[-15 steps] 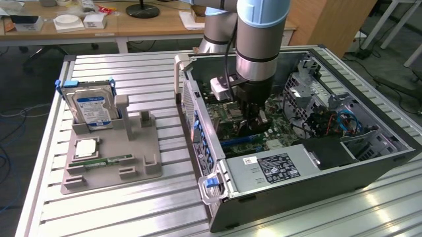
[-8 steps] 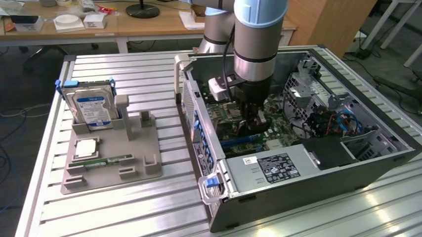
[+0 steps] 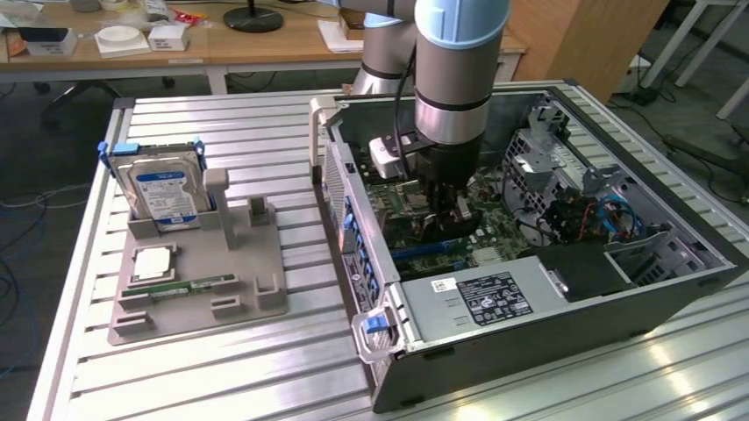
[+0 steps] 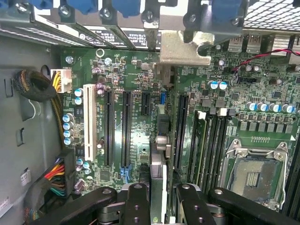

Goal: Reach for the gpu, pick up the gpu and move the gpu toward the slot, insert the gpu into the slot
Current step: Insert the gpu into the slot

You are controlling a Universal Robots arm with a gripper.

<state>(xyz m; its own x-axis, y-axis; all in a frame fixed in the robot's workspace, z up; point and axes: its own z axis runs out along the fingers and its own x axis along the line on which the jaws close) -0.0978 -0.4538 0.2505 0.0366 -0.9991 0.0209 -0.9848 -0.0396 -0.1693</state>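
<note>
The gpu (image 4: 159,161) stands edge-on between my fingers (image 4: 136,201), clamped by my gripper (image 4: 159,206) above the green motherboard (image 4: 131,75) inside the open computer case (image 3: 562,307). Its lower edge sits beside the slot (image 4: 181,129), whether touching I cannot tell. Outside, the hard drive (image 3: 164,195) stands upright in the grey holder (image 3: 199,289) on the slatted table (image 3: 234,377)

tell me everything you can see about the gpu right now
The gpu shows edge-on in the wrist view: a thin card, greyish along its edge, held upright between the gripper jaws. It hangs inside the open computer case, over the green motherboard, near the long black slots. Whether its lower edge touches a slot cannot be told. Its faces are hidden.
</note>
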